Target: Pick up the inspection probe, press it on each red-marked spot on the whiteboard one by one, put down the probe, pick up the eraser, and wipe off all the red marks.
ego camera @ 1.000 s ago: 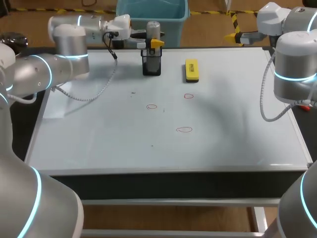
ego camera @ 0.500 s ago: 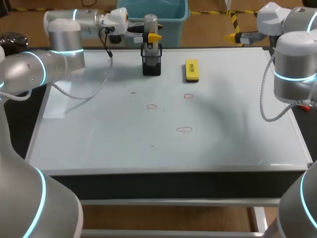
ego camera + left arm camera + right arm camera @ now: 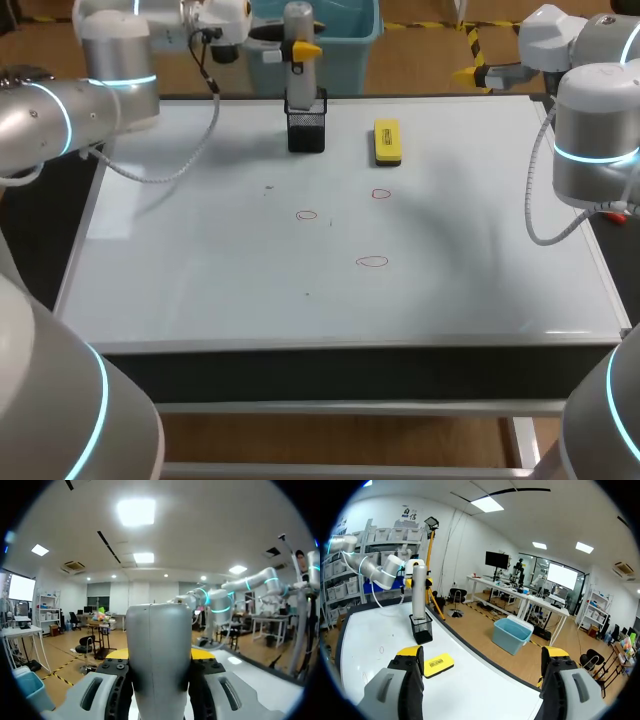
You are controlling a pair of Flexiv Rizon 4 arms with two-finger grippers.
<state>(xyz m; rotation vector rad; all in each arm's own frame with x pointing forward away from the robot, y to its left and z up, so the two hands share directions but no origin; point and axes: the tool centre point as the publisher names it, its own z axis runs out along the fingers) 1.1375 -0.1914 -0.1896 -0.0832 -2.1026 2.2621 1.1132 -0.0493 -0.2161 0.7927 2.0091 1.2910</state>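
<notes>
The grey cylindrical probe [image 3: 298, 55] stands upright with its lower end at the mouth of the black mesh holder [image 3: 306, 128] at the whiteboard's back edge. My left gripper [image 3: 303, 46] is shut on the probe's upper part; in the left wrist view the probe [image 3: 159, 630] fills the gap between the fingers. The yellow eraser [image 3: 387, 141] lies to the right of the holder. Three red marks [image 3: 381, 194], [image 3: 307, 215], [image 3: 372, 262] sit mid-board. My right gripper [image 3: 482, 655] hangs open and empty past the back right corner, seeing the probe [image 3: 419, 587] and the eraser [image 3: 438, 664].
The whiteboard [image 3: 200, 290] covers the table top. A grey cable [image 3: 190, 150] droops from my left arm over the board's back left part. My right arm [image 3: 590, 130] stands over the board's right edge.
My left gripper has risen and drawn back a little to the left, lifting the probe upward out of the holder. The right arm has not moved.
</notes>
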